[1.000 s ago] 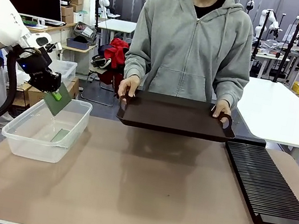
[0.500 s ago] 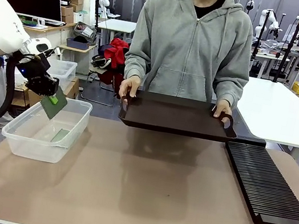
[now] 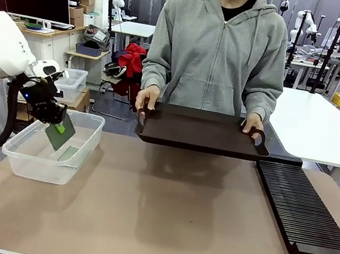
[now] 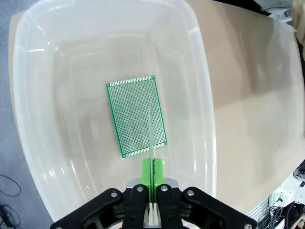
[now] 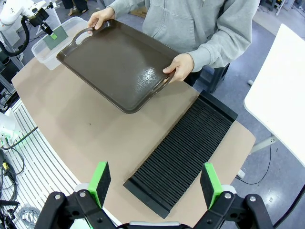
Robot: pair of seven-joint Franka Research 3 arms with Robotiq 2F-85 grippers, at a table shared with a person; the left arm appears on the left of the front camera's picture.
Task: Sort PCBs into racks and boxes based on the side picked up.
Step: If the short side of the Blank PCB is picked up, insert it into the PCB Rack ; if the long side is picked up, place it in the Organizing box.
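The right gripper point(image 5: 155, 183) hangs high over the near part of the table point(image 3: 158, 230), its green-padded fingers spread wide apart and holding nothing. Below it, along the table's right edge, lies the long black rack point(image 3: 303, 210), its long axis running from the near edge toward the far edge, its narrow slots lying across it. No board shows in the slots.

At the table's far left corner sits the clear box point(image 3: 26, 164). The left gripper point(image 3: 59, 127) hangs above it, fingers pinched on a green PCB point(image 3: 60, 135). In the front view the held board tilts down and to the right, its lower edge inside the box's rim. In the left wrist view it is edge-on, a thin pale line point(image 4: 150, 143) rising from between the pads, so its face cannot be made out there. A second PCB point(image 4: 137, 116) lies flat on the box's bottom, its long axis along the box's length.

At the far edge a person in a grey hoodie holds a dark brown tray point(image 3: 199, 131) level by both handles, one hand point(image 3: 146, 100) at each end point(image 3: 253, 124). The tray's inside shows bare in the right wrist view.
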